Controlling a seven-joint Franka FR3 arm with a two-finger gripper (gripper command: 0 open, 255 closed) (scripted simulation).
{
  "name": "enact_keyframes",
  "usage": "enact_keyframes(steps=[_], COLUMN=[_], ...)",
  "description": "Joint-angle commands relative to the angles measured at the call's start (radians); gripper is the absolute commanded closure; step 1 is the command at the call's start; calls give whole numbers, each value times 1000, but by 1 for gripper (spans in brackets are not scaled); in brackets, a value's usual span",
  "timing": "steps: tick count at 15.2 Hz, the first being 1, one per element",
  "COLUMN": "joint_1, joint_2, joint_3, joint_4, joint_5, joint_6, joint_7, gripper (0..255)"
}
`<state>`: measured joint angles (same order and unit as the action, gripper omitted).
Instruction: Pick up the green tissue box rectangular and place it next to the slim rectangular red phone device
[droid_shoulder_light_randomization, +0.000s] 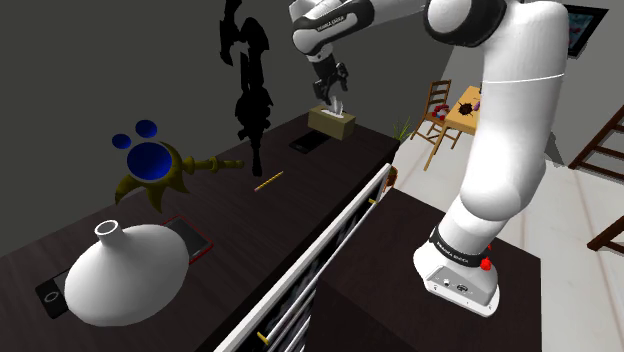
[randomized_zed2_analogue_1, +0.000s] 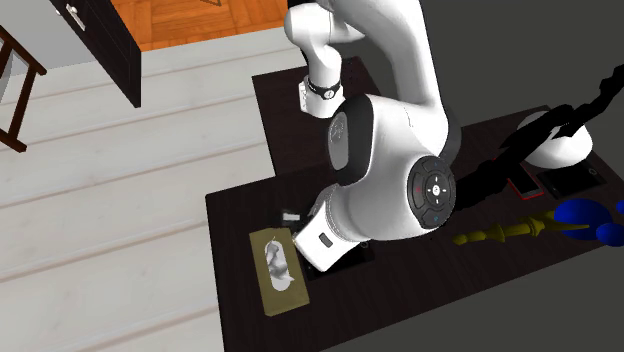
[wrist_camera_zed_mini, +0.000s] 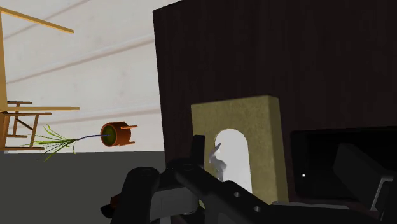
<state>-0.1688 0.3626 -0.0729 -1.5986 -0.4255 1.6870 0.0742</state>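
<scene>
The gripper (droid_shoulder_light_randomization: 334, 99) hung just above the tissue box (droid_shoulder_light_randomization: 333, 123). Its two black fingers stood apart on either side of the white tissue poking up from the slot, and nothing was clasped between them. Whether the fingertips touched the tissue could not be told.

The box looked olive-tan rather than green. It sat on the dark table (droid_shoulder_light_randomization: 250, 215) at the end farthest from the red phone (droid_shoulder_light_randomization: 192, 240), well apart from it. In the wrist view the tissue box (wrist_camera_zed_mini: 245, 137) lay ahead of the fingers, its pale opening facing the camera. A black tablet (droid_shoulder_light_randomization: 307, 141) lay flat just beside the box, on the side toward the red phone.

A white vase (droid_shoulder_light_randomization: 125, 275) stood just beside the red phone, and a black phone (droid_shoulder_light_randomization: 50, 293) lay near it too, by the vase's base. In the stretch between the red phone and the box lay a blue-and-gold ornament (droid_shoulder_light_randomization: 155, 165) and a thin yellow stick (droid_shoulder_light_randomization: 268, 181). A tall black figure (droid_shoulder_light_randomization: 248, 90) stood upright in that same stretch.

In the second exterior view the red phone (randomized_zed2_analogue_1: 524, 184) lay close to the vase (randomized_zed2_analogue_1: 562, 148). The box (randomized_zed2_analogue_1: 275, 272) sat at the table's opposite end, with the arm's white bulk in front of the space between them.

A brown flowerpot (wrist_camera_zed_mini: 118, 133) stood upright on the floor off the table's edge, far from the red phone.
</scene>
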Motion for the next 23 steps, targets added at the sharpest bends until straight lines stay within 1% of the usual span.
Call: enact_keyframes(steps=[1, 3, 4, 12, 19, 20, 23], joint_1=[-10, -19, -21, -45, -45, -45, -45], joint_2=[86, 175, 196, 184, 184, 184, 184], joint_3=[-14, -28, -31, -39, -39, -39, -39], joint_4=[94, 197, 223, 118, 118, 118, 118], joint_5=[-17, -30, -33, -44, -44, -44, -44], joint_6=[-18, -41, -47, 51, 50, 50, 50], joint_7=[-13, -27, -31, -15, -15, -15, -15], gripper=[0, 0, 0, 0, 0, 255, 255])
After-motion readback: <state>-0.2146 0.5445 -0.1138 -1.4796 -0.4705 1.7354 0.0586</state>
